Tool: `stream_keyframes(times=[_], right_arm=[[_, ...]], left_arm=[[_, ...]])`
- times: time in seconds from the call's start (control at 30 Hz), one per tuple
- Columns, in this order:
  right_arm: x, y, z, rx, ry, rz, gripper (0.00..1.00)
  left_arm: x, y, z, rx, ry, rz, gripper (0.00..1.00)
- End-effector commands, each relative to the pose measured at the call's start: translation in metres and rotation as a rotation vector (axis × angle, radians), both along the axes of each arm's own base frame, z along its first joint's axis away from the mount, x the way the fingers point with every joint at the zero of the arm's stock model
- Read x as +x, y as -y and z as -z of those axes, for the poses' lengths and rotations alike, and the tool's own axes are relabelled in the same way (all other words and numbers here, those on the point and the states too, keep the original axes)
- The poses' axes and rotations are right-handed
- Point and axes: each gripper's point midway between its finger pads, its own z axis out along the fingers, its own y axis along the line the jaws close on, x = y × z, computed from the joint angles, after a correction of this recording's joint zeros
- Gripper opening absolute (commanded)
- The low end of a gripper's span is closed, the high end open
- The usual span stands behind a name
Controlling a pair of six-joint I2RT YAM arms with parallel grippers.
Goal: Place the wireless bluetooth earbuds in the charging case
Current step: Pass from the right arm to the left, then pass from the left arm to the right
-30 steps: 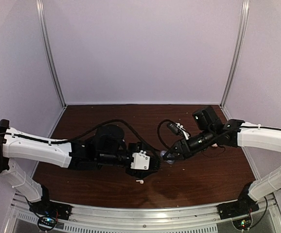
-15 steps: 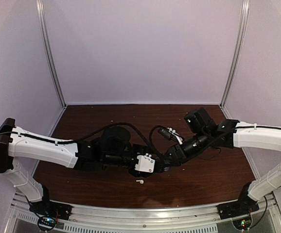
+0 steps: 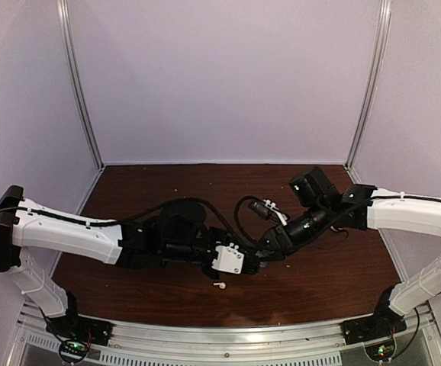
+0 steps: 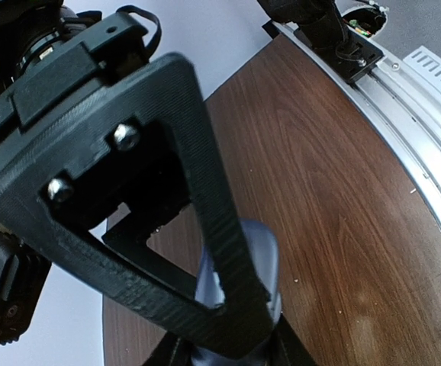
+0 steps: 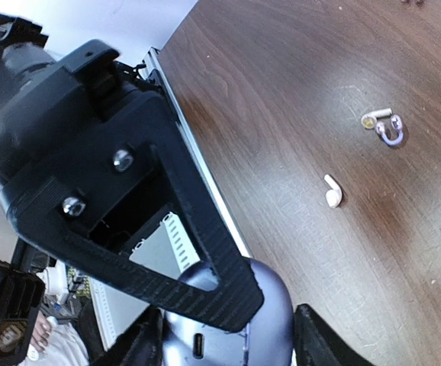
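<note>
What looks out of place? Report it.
Lying loose on the table, not in the lavender case: a white earbud alone, and a cream earbud touching a purple piece beyond it.

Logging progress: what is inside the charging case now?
The charging case shows only its lavender shell and port; its inside is covered. A white earbud lies outside, on the table.

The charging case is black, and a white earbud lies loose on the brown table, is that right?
Not quite. The charging case is pale lavender, not black; the right wrist view shows it. A white earbud does lie loose on the brown table.
</note>
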Motion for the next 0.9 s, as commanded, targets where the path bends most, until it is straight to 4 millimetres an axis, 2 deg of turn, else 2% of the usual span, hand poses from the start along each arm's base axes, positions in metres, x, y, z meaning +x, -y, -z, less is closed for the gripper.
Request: stream_keyframes(times=[0.0, 0.1, 0.2, 0.33, 0.47, 0.63, 0.7, 0.87], right_arm=[[0.008, -0.008, -0.03, 0.07, 0.118, -0.016, 0.68], [0.017, -0.004, -0.049, 0.096, 0.194, 0.009, 0.82], [0.026, 0.002, -0.078, 0.159, 0.292, 0.046, 0.95], [0.033, 0.016, -0.128, 0.282, 0.458, 0.111, 0.99], [0.034, 0.03, -0.169, 0.398, 0.631, 0.175, 1.0], [0.03, 0.038, -0.202, 0.554, 0.766, 0.216, 0.98], [0.025, 0.036, -0.212, 0.61, 0.791, 0.192, 0.92], [0.016, 0.025, -0.228, 0.697, 0.825, 0.126, 0.77]], left_arm=[[-0.002, 0.005, -0.032, -0.114, -0.042, -0.011, 0.22], [-0.003, 0.001, -0.043, -0.165, -0.059, -0.024, 0.18], [-0.003, -0.004, -0.055, -0.223, -0.081, -0.03, 0.17], [0.001, -0.009, -0.079, -0.311, -0.143, -0.028, 0.17], [0.006, -0.022, -0.118, -0.45, -0.245, 0.005, 0.18], [-0.002, -0.039, -0.169, -0.642, -0.366, 0.109, 0.18], [-0.006, -0.044, -0.187, -0.704, -0.388, 0.15, 0.18], [-0.016, -0.053, -0.211, -0.801, -0.452, 0.229, 0.18]])
